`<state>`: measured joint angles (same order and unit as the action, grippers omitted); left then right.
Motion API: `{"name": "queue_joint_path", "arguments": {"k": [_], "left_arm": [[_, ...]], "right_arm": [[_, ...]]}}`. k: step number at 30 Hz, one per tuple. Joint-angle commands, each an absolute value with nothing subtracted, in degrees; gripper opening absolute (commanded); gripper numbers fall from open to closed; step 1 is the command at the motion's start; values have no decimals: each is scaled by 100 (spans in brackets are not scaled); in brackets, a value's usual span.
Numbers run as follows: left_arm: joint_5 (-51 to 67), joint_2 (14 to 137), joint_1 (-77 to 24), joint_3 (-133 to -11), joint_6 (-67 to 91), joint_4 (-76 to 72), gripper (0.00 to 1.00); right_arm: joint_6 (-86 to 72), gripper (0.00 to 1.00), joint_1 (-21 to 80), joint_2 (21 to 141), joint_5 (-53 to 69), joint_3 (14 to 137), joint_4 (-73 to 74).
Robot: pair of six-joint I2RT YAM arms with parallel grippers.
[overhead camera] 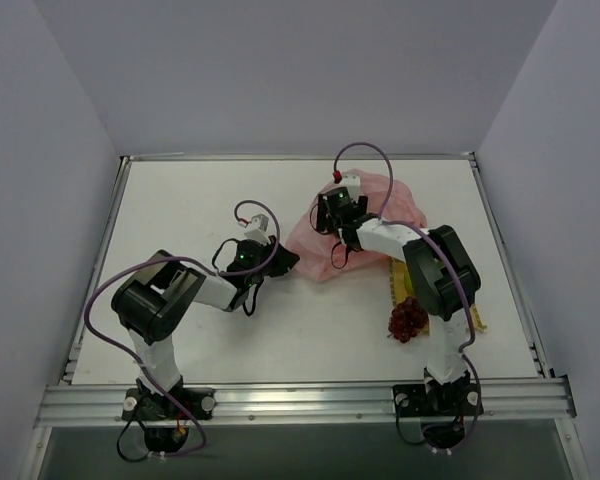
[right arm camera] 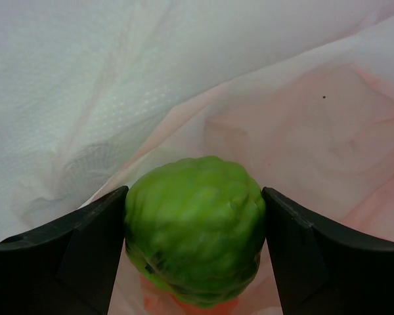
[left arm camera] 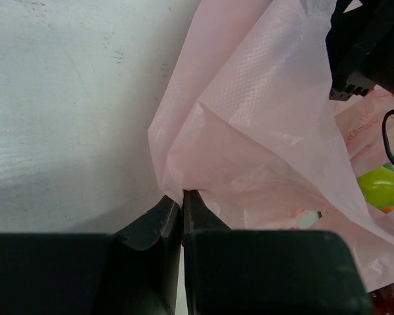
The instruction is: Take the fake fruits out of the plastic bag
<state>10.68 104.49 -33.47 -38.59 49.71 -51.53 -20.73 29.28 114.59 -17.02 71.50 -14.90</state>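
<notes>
Left tool [left arm camera: 182, 198] is clenched on a fold at the edge of the plastic bag [left arm camera: 262, 131], in my judgement anchoring it against dragging. The right tool [right arm camera: 194, 194], reaching inside the bag, grasps the bumpy green ball [right arm camera: 194, 249] between both jaws. The grape bunch [overhead camera: 408, 320] lies on the yellow mat outside the bag, off its near right side; other contents cannot be made out.

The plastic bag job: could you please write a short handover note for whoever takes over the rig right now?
Left tool: shut on the plastic bag edge, holding it.
Right tool: inside the bag, jaws touching both sides of the bumpy green ball.
Done: grape bunch out, on the yellow mat.
To do: lift the ball out; a yellow-green fruit shows by the bag.
</notes>
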Motion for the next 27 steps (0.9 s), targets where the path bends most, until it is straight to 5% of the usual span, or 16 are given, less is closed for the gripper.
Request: {"name": "queue_joint_path", "arguments": {"k": [1,4,6,20,27], "left_arm": [[1125,10450,-3384,-3920,4975,-5397,2],[1116,10441,-3384,-3964,4975,-5396,2],[1081,10424,-3392,-3990,4983,-5379,2],[923,10257,-3243,-4684,5036,-5194,2],[870,10608,-3173,-5097,5247,-5659,2]], "right_arm": [[-1890,71,3032,10882,-2127,7163,-1451],[-1828,71,3059,10548,-2215,6979,-1424],[-1819,59,3067,10320,-2189,6847,-1380],[-2214,61,3058,8361,-80,5855,-985],[-2934,60,3050,5400,-1594,4703,252]]}}
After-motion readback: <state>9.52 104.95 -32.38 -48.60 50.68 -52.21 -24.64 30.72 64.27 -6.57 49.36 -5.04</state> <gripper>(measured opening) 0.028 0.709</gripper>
